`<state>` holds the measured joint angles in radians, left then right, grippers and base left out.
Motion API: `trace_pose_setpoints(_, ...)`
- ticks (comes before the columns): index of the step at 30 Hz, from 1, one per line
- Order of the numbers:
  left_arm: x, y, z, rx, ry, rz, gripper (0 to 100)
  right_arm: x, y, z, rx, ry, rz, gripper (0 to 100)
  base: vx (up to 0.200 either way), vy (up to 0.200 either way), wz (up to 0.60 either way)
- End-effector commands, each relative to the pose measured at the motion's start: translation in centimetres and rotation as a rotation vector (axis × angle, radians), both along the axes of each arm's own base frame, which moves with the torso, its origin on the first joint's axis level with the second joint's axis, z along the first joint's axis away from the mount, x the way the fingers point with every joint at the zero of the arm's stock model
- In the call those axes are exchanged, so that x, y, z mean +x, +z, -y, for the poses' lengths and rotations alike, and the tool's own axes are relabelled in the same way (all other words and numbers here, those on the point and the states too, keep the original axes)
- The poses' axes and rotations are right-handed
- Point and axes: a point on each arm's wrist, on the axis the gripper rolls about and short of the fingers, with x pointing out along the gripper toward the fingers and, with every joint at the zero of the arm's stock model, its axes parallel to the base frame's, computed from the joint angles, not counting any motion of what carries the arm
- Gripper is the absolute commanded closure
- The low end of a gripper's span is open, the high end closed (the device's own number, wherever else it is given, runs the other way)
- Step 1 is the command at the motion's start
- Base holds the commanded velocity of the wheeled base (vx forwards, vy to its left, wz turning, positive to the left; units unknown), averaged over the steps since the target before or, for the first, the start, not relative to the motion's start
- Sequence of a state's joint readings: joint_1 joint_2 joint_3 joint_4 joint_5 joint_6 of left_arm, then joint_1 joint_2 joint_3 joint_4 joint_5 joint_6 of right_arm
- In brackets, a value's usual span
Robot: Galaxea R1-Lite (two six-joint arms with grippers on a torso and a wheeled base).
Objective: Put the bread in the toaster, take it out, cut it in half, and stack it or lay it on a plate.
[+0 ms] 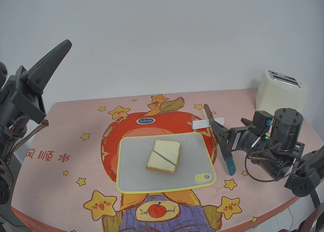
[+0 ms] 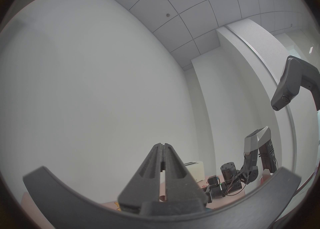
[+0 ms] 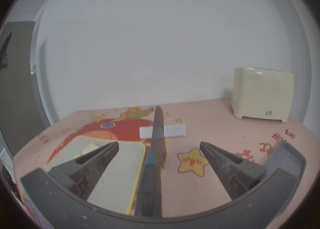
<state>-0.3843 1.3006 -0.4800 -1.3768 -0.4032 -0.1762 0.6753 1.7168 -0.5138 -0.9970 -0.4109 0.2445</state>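
Right gripper (image 3: 158, 144): fingers spread, one on each side of the knife handle and not clamping it; low over the table, just beside the board.
Left gripper (image 2: 163, 145): fingers pressed together, holding nothing, raised well above the table's left edge.
Bread: pale toasted slice (image 1: 164, 156), cut aslant into two four-sided pieces that touch along the cut, lying near the middle of the board.
Board: grey rectangular cutting board with yellow rim (image 1: 135, 168), flat on the pink cartoon-printed table (image 1: 84, 121).
Knife: dark-bladed knife with teal handle (image 3: 157, 123), lying across a white paper strip (image 3: 176, 131).
Risk 1: I judge a swing towards the bread could drag the knife along.
Risk 2: a hard pinch may crush or tear a half; nudging one half may shove the other.
Surroundings: cream two-slot toaster (image 1: 280, 92), well apart at the far right.
Obstruction: the knife lies between my right gripper's fingers.
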Motion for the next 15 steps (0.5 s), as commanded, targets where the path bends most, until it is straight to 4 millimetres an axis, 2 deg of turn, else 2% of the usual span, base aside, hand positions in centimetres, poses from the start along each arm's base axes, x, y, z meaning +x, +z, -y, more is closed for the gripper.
trace_pose_setpoints(1,0.0,-0.3,0.2,0.004,-0.012,-0.011,100,-0.6,0.8,-0.2,0.026,0.052,0.02,0,0.0,0.0,0.0)
trace_pose_setpoints(8,0.3,-0.6,0.4,0.009,-0.011,-0.026,100,-2.1,2.7,-0.6,0.097,0.187,0.058,0,0.0,0.0,0.0)
trace_pose_setpoints(11,0.2,-0.6,0.3,0.008,-0.008,-0.026,100,-2.6,3.5,-1.8,0.151,0.246,0.067,0,0.0,0.0,0.0)
trace_pose_setpoints(12,0.2,-0.6,0.3,0.005,-0.003,-0.027,100,-2.8,4.3,-2.6,0.204,0.272,0.078,0,0.0,0.0,0.0)
trace_pose_setpoints(15,0.1,-0.6,0.2,0.003,0.001,-0.028,100,-2.5,5.7,-3.1,0.29,0.279,0.094,0,0.0,0.0,0.0)
